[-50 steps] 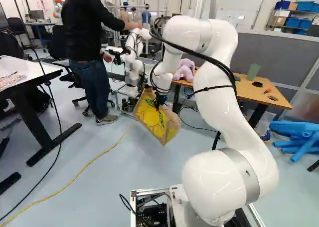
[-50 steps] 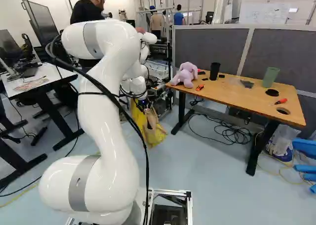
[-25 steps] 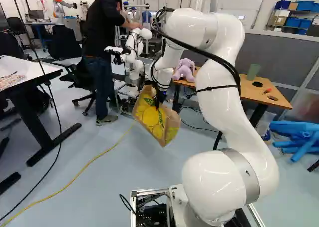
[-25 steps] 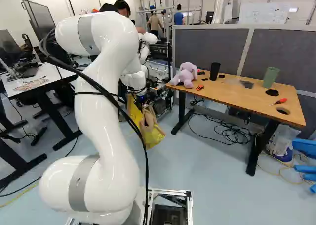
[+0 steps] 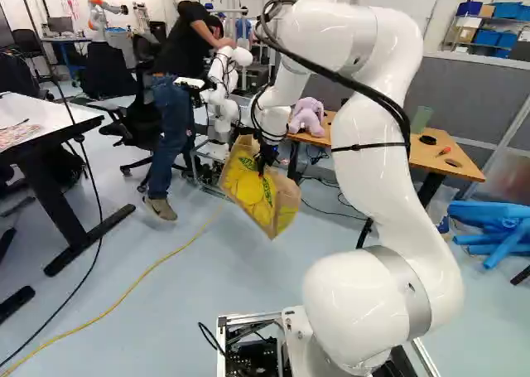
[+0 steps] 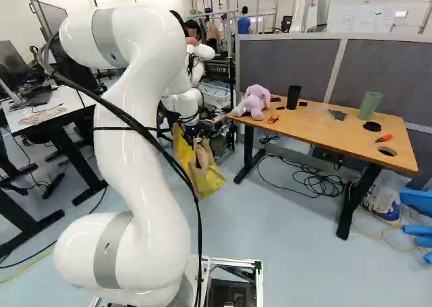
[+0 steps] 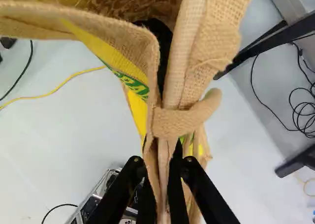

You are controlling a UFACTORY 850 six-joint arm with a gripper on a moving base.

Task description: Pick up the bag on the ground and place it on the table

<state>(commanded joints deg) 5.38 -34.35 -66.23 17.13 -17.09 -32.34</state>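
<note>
My gripper (image 5: 263, 160) is beyond the raised arm in the left base view, at the top of the yellow and tan burlap bag (image 5: 247, 188). The bag hangs tilted and looks clear of the floor. In the wrist view both black fingers of the gripper (image 7: 163, 160) press the burlap edges and handle of the bag (image 7: 211, 47) between them. The wooden table (image 6: 324, 123) stands to the right of the bag in the right base view.
On the table are a lavender plush toy (image 6: 253, 102), a black cup (image 6: 293, 97), a green cup (image 6: 370, 105) and small tools. Cables (image 6: 316, 180) lie beneath it. Another robot (image 5: 222, 87) and a person stand behind the bag. A white table (image 5: 37, 120) is at the left.
My arm's upper part has risen and shifted, and the bag has moved up slightly with the gripper. The person has bent toward the other robot. The base has not moved.
</note>
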